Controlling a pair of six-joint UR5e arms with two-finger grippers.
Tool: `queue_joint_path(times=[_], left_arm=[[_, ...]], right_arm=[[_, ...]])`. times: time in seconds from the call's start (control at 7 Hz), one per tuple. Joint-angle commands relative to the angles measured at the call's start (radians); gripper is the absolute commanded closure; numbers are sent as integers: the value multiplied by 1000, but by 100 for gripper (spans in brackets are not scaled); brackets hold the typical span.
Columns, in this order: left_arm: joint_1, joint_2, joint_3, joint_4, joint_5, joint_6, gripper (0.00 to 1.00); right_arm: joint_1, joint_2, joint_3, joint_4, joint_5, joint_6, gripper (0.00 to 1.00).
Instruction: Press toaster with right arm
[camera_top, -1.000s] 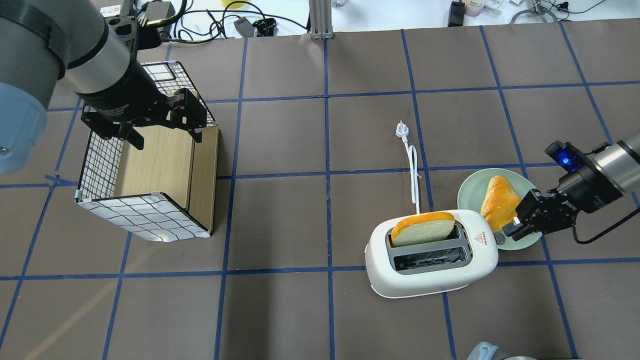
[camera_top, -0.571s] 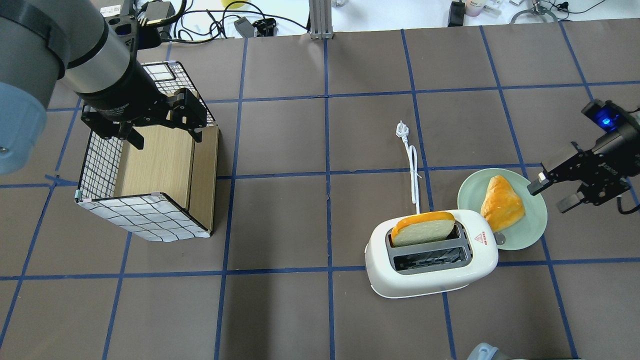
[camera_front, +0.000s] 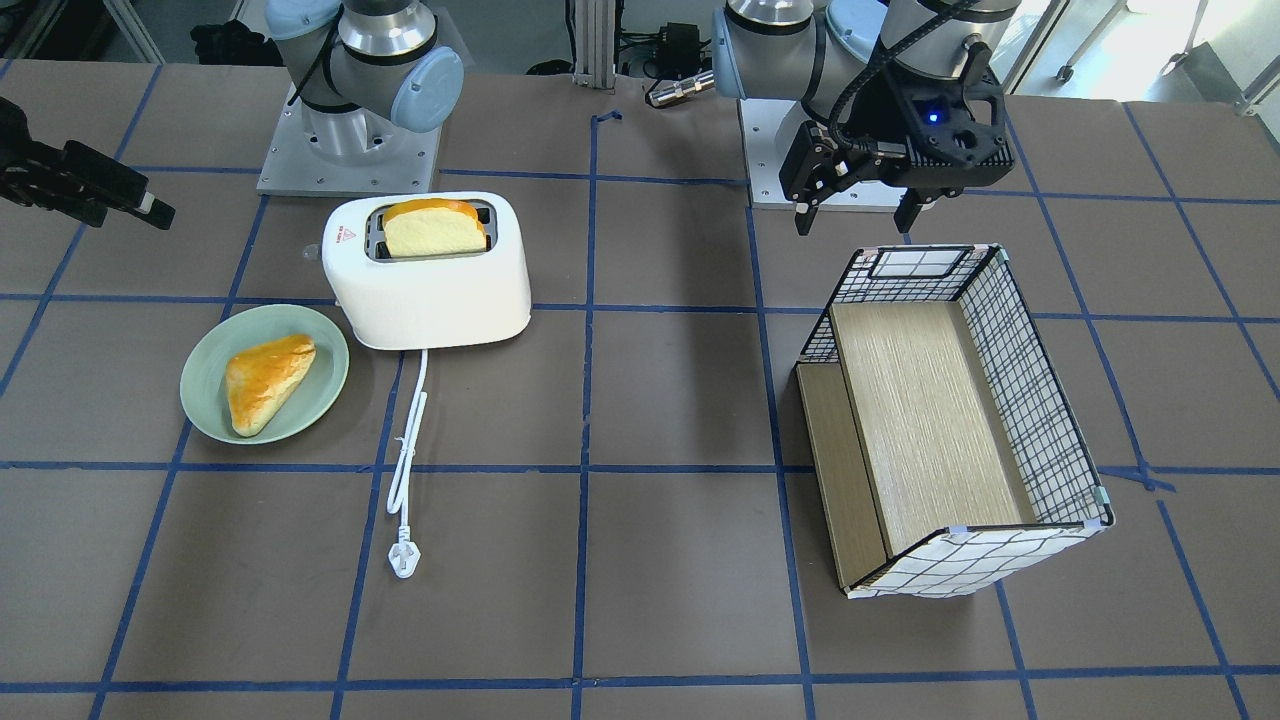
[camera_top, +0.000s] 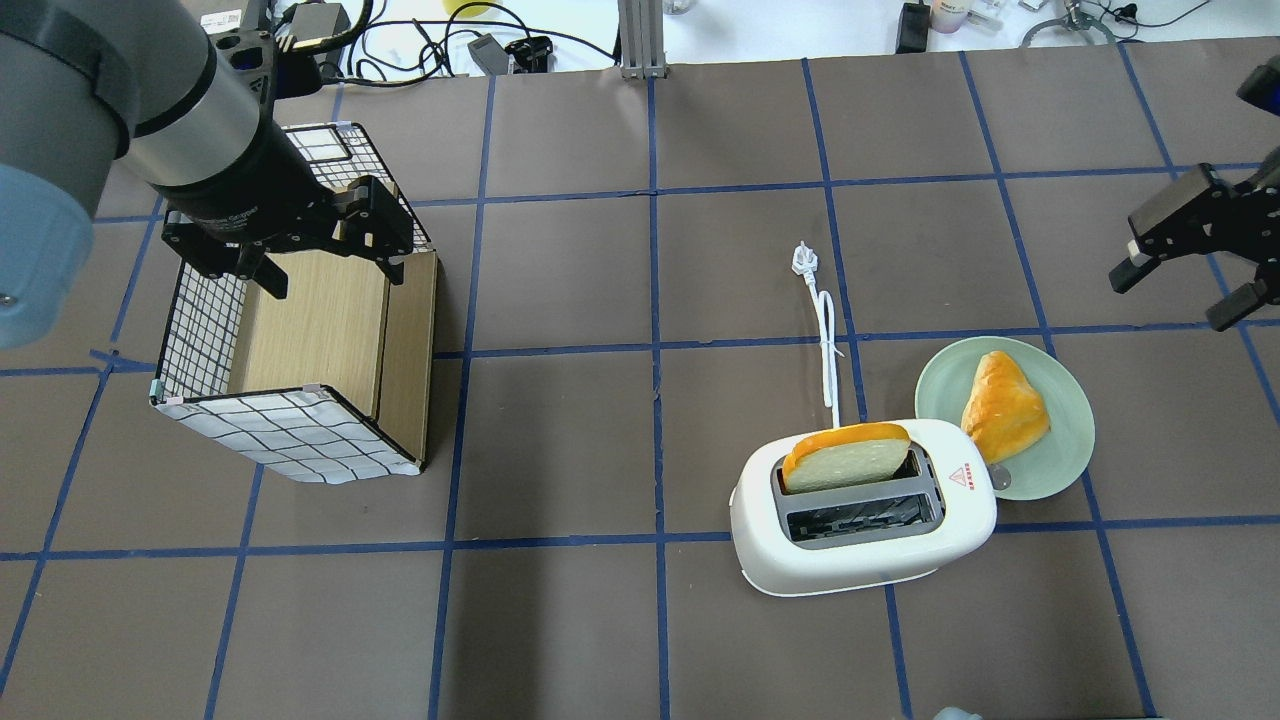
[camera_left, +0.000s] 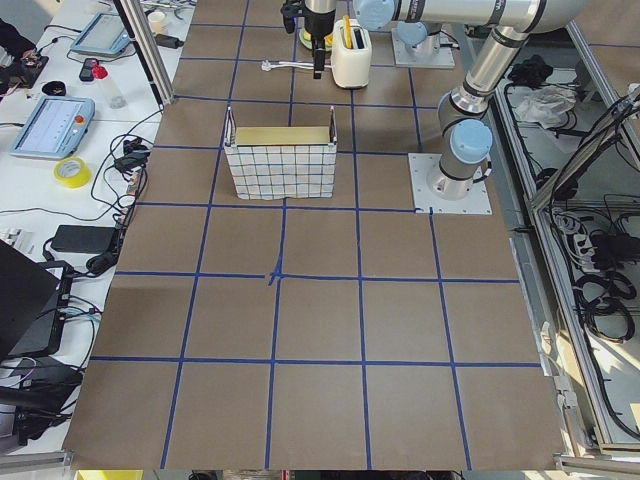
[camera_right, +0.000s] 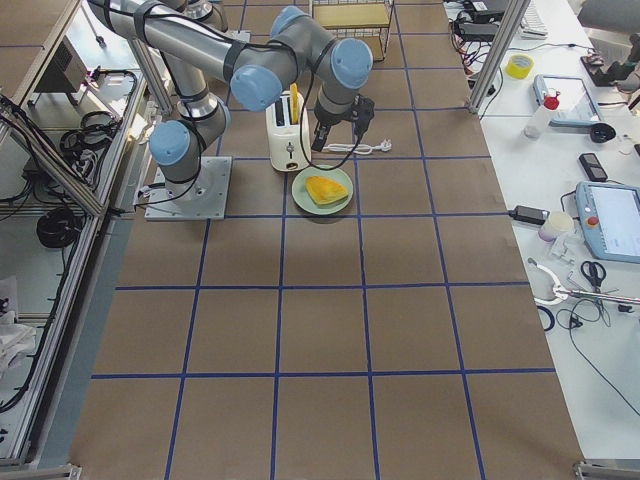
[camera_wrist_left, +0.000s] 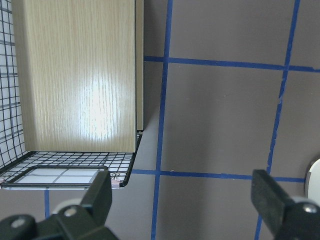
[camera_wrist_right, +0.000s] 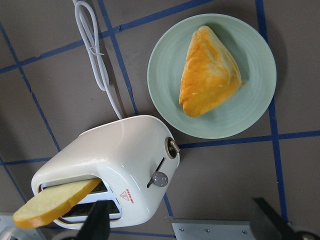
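The glossy white toaster (camera_top: 860, 545) stands at the front right of the table, with a slice of bread (camera_top: 845, 455) sticking up from its far slot. It also shows in the front view (camera_front: 430, 290) and the right wrist view (camera_wrist_right: 125, 155), where its side lever (camera_wrist_right: 160, 177) faces the camera. My right gripper (camera_top: 1170, 300) is open and empty, raised well to the right of and beyond the toaster; its fingers frame the bottom of the wrist view. My left gripper (camera_top: 335, 278) is open and empty above the basket.
A green plate (camera_top: 1062, 452) with a pastry (camera_top: 1000, 405) sits right beside the toaster's lever end. The white power cord (camera_top: 826, 340) runs away from the toaster, unplugged. A wire basket with a wooden insert (camera_top: 300, 350) lies on its side at the left.
My right gripper was shut by the toaster's lever end; it has opened and drawn away up and to the right. The left arm, the toaster and the bread have not moved.
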Motion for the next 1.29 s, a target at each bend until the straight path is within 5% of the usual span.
queue_joint_path(times=[0.0,0.71,1.14], left_arm=[[0,0,-1,0,0,0,0],[0,0,-1,0,-1,0,0],[0,0,-1,0,0,0,0]], right_arm=[[177,-4,-38,-102,-49,114,0],[457,1,-36,-204,-190,391,0],[490,4,-36,-204,-196,431,0]])
